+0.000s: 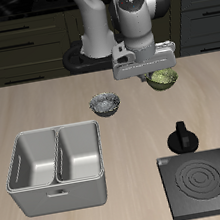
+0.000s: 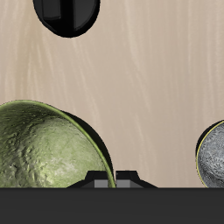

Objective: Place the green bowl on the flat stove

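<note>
The robot arm's tool (image 1: 157, 71) hung low over the green bowl (image 1: 162, 78) at the back of the desk (image 1: 50, 102), its pale housing covering only the back edge of the bowl from the exterior view. The fingers stood narrow: the exterior view hid them behind the housing, but the wrist view showed their tips close together at one edge. In that wrist view the green bowl (image 2: 39, 149) appeared close up, its olive rim and pebbled inside filling much of the frame, resting on the pale wood grain.

Near the green bowl, at about the same depth on the desk, sat the grey-white speckled bowl (image 1: 107, 102), also caught at the edge of the wrist view (image 2: 213, 159). The two bowls stood apart, not touching.

Nearer the desk's front edge lay the flat stove (image 1: 202, 182), a dark square plate with pale concentric rings, well apart from the green bowl. Just behind it stood a black knobbed object (image 1: 181, 139). A grey two-compartment caddy (image 1: 59, 183) occupied the opposite end of the front edge.
</note>
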